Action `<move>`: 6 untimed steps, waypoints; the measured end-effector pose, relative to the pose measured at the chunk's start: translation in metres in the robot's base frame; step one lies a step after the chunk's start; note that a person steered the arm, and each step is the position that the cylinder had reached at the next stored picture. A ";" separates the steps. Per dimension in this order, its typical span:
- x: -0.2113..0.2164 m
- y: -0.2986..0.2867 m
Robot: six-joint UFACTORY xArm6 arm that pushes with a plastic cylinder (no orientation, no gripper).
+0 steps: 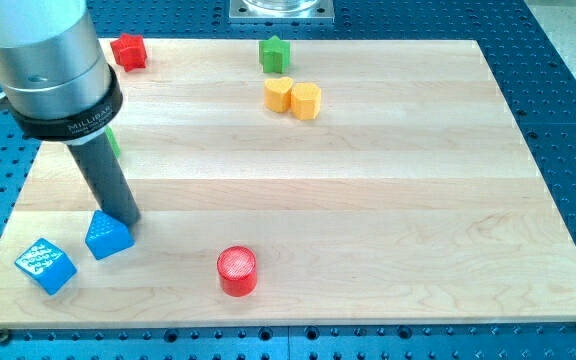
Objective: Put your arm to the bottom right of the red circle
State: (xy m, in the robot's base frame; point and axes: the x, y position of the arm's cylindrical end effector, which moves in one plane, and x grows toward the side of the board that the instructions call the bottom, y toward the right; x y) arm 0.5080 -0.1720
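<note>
The red circle point(237, 270), a short red cylinder, stands near the view's bottom, left of the middle of the wooden board point(368, 170). My tip point(126, 217) rests on the board at the view's left, well to the left of and a little above the red circle. The tip touches or nearly touches the top edge of a blue block point(107, 236).
A second blue block point(45, 266) lies at the bottom left corner. A red block point(128, 51) and a green star block point(274, 53) sit near the top edge. A yellow heart block point(279, 94) and a yellow hexagon block point(306, 101) sit together. A green block point(114, 141) is half hidden behind the rod.
</note>
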 end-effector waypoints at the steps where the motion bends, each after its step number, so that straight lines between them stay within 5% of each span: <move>1: 0.025 -0.016; 2: 0.027 0.001; 4: 0.054 0.190; 5: 0.109 0.187; 6: 0.093 0.110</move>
